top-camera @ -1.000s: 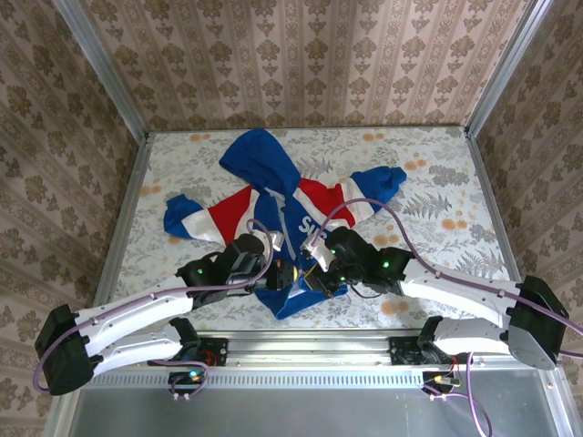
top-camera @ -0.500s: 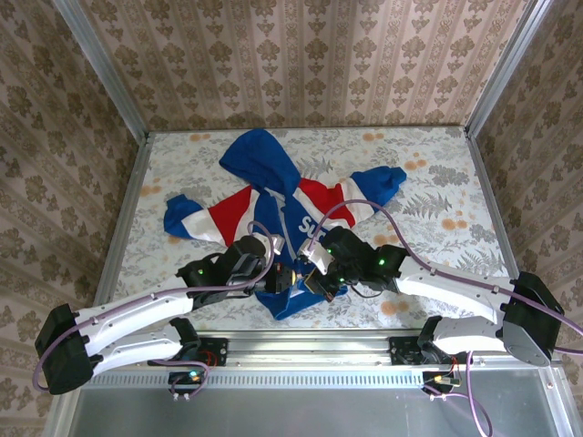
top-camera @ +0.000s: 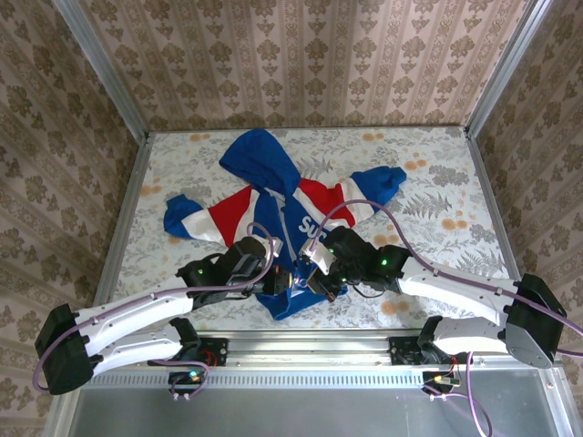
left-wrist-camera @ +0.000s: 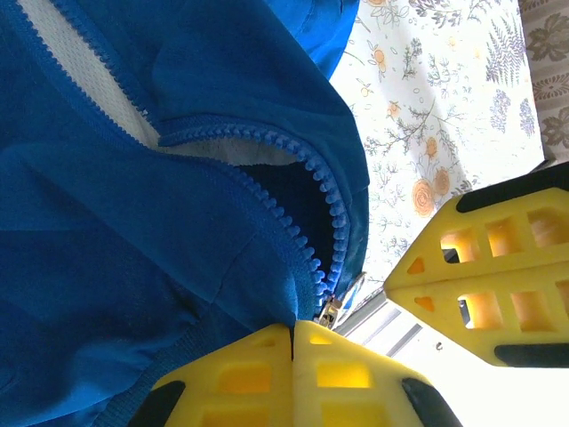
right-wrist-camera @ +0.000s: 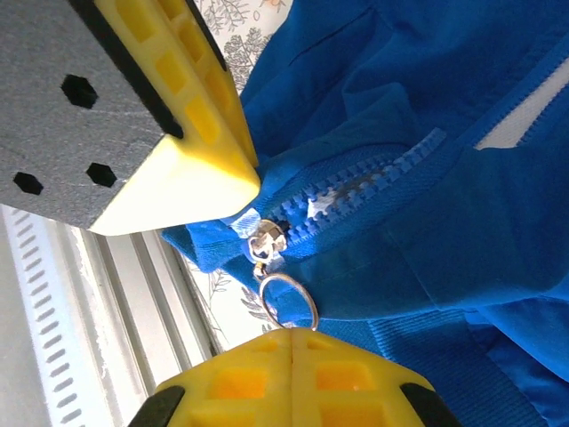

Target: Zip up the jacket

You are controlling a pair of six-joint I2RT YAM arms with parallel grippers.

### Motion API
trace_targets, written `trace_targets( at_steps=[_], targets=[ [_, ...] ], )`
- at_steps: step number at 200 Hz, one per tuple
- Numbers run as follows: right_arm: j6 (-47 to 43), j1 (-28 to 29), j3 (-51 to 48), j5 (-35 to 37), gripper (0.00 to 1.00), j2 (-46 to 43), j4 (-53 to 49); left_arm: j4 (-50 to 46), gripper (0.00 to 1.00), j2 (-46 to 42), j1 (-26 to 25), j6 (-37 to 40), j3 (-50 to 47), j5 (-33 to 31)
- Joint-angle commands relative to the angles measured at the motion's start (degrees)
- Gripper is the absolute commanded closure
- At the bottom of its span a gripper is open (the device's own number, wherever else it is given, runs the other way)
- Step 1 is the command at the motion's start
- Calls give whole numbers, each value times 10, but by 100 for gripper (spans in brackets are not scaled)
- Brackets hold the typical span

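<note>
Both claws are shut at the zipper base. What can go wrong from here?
1. Right claw seems to pinch only the bottom edge of the pull ring; it could slip out once pulled.
2. Left claw holds the jacket hem by a small pinch beside the slider; if that slips, the jacket drags instead of zipping.
3. Fabric is bunched along the open teeth; the slider may snag.

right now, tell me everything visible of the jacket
The jacket is soft royal-blue fabric, hooded, with red and white panels and white lettering. It lies front up, sleeves spread, hem toward the arms. Its zipper is open, slider at the hem. The left gripper pinches the hem; the right gripper seems to pinch the ring pull.
</note>
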Motion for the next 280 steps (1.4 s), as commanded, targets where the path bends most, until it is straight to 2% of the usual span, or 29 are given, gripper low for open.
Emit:
trace_targets(
  at_steps=[1,20,35,74,175,187,219,280],
  targets=[
    [1,-1,-16,-26,91,-4,20,-11,100,-5,0,12,11,-5],
    [-16,-1,-30,-27,79,-20,31,-12,100,-5,0,13,12,-3],
    [-32,-1,-42,-27,74,-36,41,-15,100,-5,0,15,13,-2],
    [-37,-1,-68,-29,72,-51,79,-17,100,-5,0,18,17,-1],
    [-27,3,-49,-65,68,20,121,-25,100,3,1,22,31,3],
    [-25,3,-47,-65,72,28,129,-27,100,2,0,23,32,2],
    [-19,3,-27,-48,100,33,108,-32,100,-1,3,27,28,-1],
    [-24,3,-18,-20,100,4,54,-51,100,-2,8,33,29,-1]
  ],
)
